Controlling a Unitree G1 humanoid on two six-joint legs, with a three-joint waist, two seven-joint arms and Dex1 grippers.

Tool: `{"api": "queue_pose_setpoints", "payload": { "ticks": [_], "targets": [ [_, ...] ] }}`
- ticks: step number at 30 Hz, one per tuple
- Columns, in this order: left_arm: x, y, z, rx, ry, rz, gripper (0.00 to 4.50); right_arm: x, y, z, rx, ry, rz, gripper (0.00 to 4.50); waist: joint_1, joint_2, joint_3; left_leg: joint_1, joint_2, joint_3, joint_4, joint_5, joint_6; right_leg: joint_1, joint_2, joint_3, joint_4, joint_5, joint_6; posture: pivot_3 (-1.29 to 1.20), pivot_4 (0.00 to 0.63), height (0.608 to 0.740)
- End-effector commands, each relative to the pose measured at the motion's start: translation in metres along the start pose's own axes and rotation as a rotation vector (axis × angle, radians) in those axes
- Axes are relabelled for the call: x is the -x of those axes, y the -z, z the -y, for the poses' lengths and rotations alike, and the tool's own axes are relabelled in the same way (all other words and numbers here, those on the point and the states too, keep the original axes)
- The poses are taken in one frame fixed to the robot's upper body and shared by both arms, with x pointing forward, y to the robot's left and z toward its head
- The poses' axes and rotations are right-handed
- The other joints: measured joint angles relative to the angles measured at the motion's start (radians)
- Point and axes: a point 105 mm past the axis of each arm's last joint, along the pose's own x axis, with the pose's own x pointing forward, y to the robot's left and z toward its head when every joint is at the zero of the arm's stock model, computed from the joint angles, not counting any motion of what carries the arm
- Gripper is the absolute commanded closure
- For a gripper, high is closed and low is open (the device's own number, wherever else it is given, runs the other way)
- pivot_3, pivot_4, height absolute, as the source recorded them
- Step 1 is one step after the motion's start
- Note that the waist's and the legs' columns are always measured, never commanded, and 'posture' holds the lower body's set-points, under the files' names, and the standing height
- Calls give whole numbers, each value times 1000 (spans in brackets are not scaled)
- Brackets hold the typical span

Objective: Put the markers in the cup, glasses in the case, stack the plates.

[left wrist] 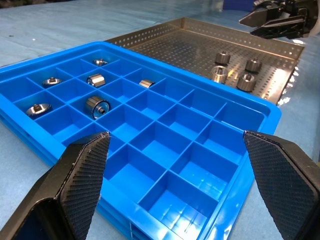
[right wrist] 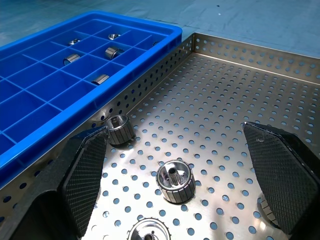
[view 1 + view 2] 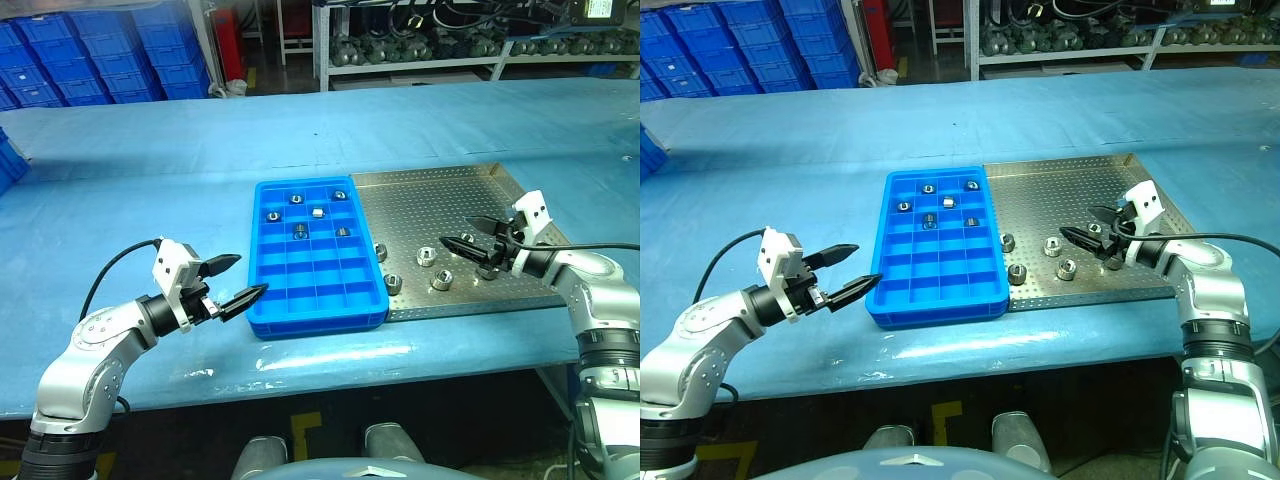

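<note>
- My left gripper (image 3: 243,279) hangs over the blue table covering (image 3: 150,170) just beside the near left corner of a blue plastic tray of square compartments (image 3: 316,290), its two black fingers spread wide and closed on nothing.
- My right gripper (image 3: 470,232) hovers above the right half of a perforated silver metal tray (image 3: 440,195), fingers likewise parted wide and empty.
- The two trays lie side by side, edges touching, the blue one to the left.
- Six small silver metal cylindrical parts (image 3: 300,230) sit singly in compartments at the far end of the blue tray; its near rows hold none.
- Loose knurled silver metal bushings (image 3: 426,256) stand scattered on the near part of the perforated tray, between its left edge and my right gripper.
- Stacked blue plastic crates (image 3: 100,50) and grey metal shelving (image 3: 450,45) line the far side of the room.
- No markers, cup, glasses, case or plates can be made out on the table.
- No brand, label or writing is readable anywhere.
</note>
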Motion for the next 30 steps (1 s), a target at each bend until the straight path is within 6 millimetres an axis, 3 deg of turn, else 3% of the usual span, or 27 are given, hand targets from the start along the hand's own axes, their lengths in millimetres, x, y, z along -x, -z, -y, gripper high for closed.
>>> {"api": "queue_pose_setpoints", "payload": {
  "ticks": [1,30],
  "targets": [
    [-1,-12,-1,-53,4,28,0,2,-20,2,40,4,72,34,0,0,0,0,0,0,0,0,0,0,0,0,0,0,0,0,0,740],
    [-1,-14,0,-62,6,33,0,0,-22,2,52,-11,69,34,0,0,0,0,0,0,0,0,0,0,0,0,0,0,0,0,0,740]
  ]
}}
